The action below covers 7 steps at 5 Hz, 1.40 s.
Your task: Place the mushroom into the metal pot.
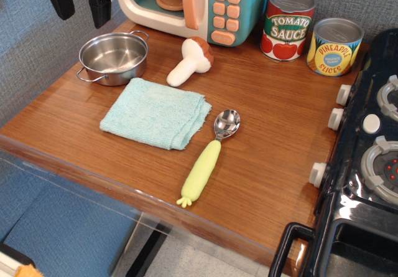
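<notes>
The mushroom (189,61), white stem and reddish-brown cap, lies on its side on the wooden counter (267,140) in front of the toy microwave. The metal pot (114,57) stands empty to its left, near the counter's back left corner. My gripper (81,6) hangs at the top left, above and behind the pot, with its two black fingers (99,6) apart and nothing between them.
A light blue cloth (155,112) lies in front of the pot and mushroom. A yellow-handled spoon (210,155) lies to its right. A toy microwave (199,6), a tomato sauce can (287,25) and a pineapple can (334,46) stand at the back. A toy stove (367,165) borders the right.
</notes>
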Available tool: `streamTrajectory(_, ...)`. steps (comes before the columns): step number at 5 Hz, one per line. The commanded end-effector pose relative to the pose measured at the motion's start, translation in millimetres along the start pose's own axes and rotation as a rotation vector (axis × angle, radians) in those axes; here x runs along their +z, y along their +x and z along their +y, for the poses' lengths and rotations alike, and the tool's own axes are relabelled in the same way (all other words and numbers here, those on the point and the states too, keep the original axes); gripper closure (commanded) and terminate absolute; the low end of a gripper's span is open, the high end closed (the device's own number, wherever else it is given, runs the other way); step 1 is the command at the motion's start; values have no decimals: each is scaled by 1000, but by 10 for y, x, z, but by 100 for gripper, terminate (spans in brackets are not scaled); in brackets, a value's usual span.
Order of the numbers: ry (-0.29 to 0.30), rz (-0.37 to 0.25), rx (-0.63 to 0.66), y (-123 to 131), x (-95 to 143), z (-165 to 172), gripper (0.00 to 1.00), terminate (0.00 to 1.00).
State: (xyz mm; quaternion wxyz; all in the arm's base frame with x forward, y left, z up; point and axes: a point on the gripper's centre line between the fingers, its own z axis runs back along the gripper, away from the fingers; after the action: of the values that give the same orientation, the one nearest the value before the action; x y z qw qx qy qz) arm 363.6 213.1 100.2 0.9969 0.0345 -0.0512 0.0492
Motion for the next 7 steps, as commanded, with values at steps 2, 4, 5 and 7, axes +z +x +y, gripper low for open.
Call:
streamTrajectory(2, -25, -20, -100, 80, 15, -371, 0, 0)
streamTrajectory(4, -60, -78, -224, 241, -6, -1029, 0, 0)
streamTrajectory(5, -49, -114, -220, 325, -110, -1202, 0, 0)
streamTrajectory(7, -56, -106, -182, 427, -342, -1213, 0, 0)
